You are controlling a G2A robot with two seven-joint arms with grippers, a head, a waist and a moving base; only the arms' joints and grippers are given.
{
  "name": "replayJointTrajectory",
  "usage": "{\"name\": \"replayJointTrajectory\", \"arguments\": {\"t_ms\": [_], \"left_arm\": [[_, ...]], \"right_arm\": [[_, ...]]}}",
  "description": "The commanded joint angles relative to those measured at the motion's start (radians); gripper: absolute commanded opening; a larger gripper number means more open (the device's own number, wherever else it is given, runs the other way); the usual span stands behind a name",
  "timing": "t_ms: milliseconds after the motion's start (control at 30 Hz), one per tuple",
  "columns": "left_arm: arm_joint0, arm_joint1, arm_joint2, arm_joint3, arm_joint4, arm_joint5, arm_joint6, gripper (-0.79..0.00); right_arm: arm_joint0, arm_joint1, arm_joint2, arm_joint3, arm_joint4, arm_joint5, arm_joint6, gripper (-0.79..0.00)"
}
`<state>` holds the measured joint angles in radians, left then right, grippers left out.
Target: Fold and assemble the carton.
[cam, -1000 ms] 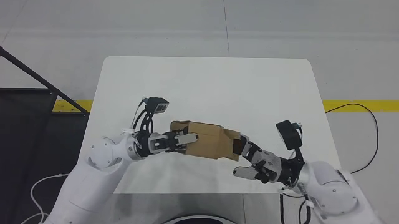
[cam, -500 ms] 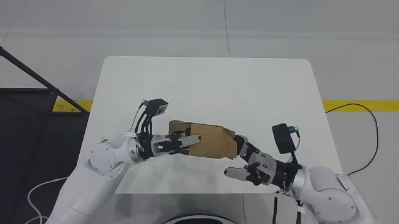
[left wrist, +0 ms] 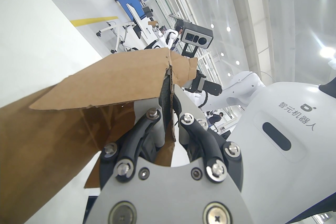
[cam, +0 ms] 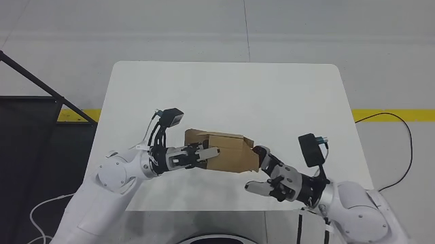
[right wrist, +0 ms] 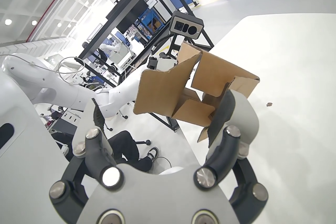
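Carton (cam: 224,152) of brown corrugated cardboard, half-formed, sits over the near half of the white desk (cam: 285,101), about midway between the desk's left and right edges. It hangs well above the desk.

Over the desk's near-left part, the left gripper (cam: 213,152) is pressed together on the carton. In the left wrist view we see a thin cardboard wall pinched edge-on between its dark pads (left wrist: 164,93).

Over the desk's near-right part, the right gripper (cam: 259,172) is spread wide and holds nothing. Its farther finger (cam: 262,157) touches the carton's right end, while the nearer finger (cam: 255,188) stands apart from the cardboard, close to the desk's near edge.

In the right wrist view we look into that open end. Its flaps (right wrist: 160,93) stand out at different angles, the hollow inside shows, and one padded finger (right wrist: 223,112) lies against a lower flap.

A small brown scrap (right wrist: 268,104) lies on the desk's white top, apart from the carton.

The left arm's camera (cam: 173,115) hangs over the desk's left part and the right arm's camera (cam: 309,150) over its right part.

Grey floor (cam: 204,20) surrounds the desk. A yellow line (cam: 394,115) runs out past the desk's right edge, a black cable (cam: 401,149) curves beside that same edge, and a black frame (cam: 27,81) stands off the desk's left edge.
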<state>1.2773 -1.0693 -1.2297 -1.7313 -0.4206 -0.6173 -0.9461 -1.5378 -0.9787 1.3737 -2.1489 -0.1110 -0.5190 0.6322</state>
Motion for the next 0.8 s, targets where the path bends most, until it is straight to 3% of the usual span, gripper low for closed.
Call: {"name": "replayJointTrajectory", "arguments": {"t_ms": [0,133,200,300,367,433,767], "left_arm": [[0.001,0.000,0.000,0.000,-0.001,-0.001,-0.001,-0.785],[0.000,0.001,0.000,0.001,-0.003,-0.004,-0.003,-0.785],[0.001,0.001,0.000,0.000,-0.005,-0.007,-0.006,-0.785],[0.000,0.002,-0.001,-0.001,-0.005,-0.008,-0.008,-0.785],[0.001,0.002,-0.001,-0.001,-0.005,-0.009,-0.009,-0.785],[0.001,0.002,0.000,-0.002,-0.007,-0.009,-0.010,-0.785],[0.000,0.003,0.002,-0.004,-0.005,-0.010,-0.008,-0.785]], "right_arm": [[0.000,0.000,0.002,0.002,0.003,-0.002,0.000,0.000],[0.001,0.000,0.005,0.010,0.015,-0.006,-0.003,0.000],[0.001,0.000,0.008,0.015,0.021,-0.010,-0.004,-0.126],[0.000,0.001,0.011,0.018,0.026,-0.012,-0.001,-0.228],[0.000,0.001,0.013,0.020,0.029,-0.013,-0.001,-0.252],[0.000,0.001,0.014,0.022,0.030,-0.014,0.001,-0.394],[-0.002,0.003,0.024,0.036,0.045,-0.022,0.005,-0.416]]}}
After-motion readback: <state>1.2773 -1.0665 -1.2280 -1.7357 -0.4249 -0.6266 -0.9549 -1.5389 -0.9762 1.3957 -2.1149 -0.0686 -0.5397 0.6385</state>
